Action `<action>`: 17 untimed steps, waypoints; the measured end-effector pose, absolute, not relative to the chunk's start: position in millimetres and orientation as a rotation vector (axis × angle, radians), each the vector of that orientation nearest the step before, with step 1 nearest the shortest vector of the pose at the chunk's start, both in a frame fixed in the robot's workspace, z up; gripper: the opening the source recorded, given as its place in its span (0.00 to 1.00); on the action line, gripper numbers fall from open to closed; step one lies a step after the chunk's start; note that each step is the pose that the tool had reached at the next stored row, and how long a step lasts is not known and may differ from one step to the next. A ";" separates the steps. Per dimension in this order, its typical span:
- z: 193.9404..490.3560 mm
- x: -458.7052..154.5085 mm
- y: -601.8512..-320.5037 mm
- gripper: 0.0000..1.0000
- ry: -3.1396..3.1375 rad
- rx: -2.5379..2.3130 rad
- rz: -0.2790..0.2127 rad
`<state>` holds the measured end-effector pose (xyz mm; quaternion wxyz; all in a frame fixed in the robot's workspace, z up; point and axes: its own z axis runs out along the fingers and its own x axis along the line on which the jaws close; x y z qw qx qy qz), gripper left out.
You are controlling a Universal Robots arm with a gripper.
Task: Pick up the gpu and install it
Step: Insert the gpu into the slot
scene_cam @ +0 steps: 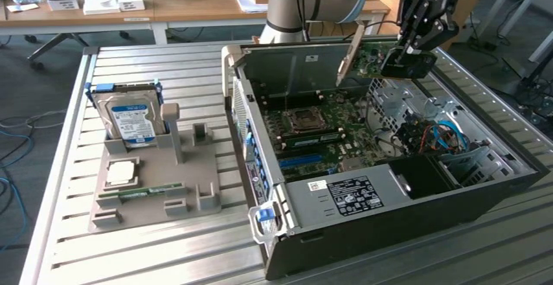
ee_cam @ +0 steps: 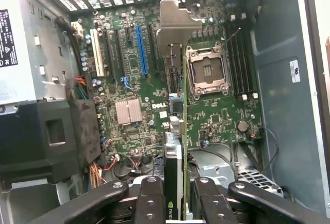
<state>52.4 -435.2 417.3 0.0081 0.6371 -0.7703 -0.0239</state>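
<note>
The gripper (scene_cam: 408, 57) sits in the upper right of the exterior view, over the far side of the open computer case (scene_cam: 298, 65). Its fingers (ee_cam: 149, 198) are clenched on the gpu (scene_cam: 373, 63), 1 on each face of the card. The gpu hangs in the air, clear of the motherboard (scene_cam: 333, 126), and its silver bracket (scene_cam: 350, 55) slants down on the side toward the exterior view's left.

In the wrist view the gripper (ee_cam: 178, 193) looks along the card. The gpu (ee_cam: 172, 154) shows edge-on as a thin green line with its black cooler on 1 side, and the bracket (ee_cam: 172, 25) is at the far end, near the vented rear wall of the case. Beneath it lies the motherboard (ee_cam: 216, 115). The CPU socket (ee_cam: 207, 72) is on 1 side of the card's line and the blue slot (ee_cam: 140, 51) on the other, among the black slots.

The case lies on its side on the slatted metal desk (scene_cam: 173, 259), in the middle and lower right of the exterior view. Inside it, the CPU socket (scene_cam: 304, 118) shows near the centre of the board, and the labelled power supply (scene_cam: 346, 194) sits nearest the lower edge of the frame.

On the exterior view's left, well apart from the case, a grey holder tray (scene_cam: 155, 181) rests on the desk. A hard drive (scene_cam: 129, 118) with a blue-white label stands upright in it. A processor chip (scene_cam: 119, 171) lies flat and a narrow RAM stick (scene_cam: 142, 193) stands on its long edge nearer the lower left.
</note>
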 end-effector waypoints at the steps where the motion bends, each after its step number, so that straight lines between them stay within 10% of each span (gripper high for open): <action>1: 417.3 52.4 -435.2 0.27 -2.407 1.992 -0.075; 17: 417.2 52.4 -435.2 0.27 -2.385 2.018 -0.075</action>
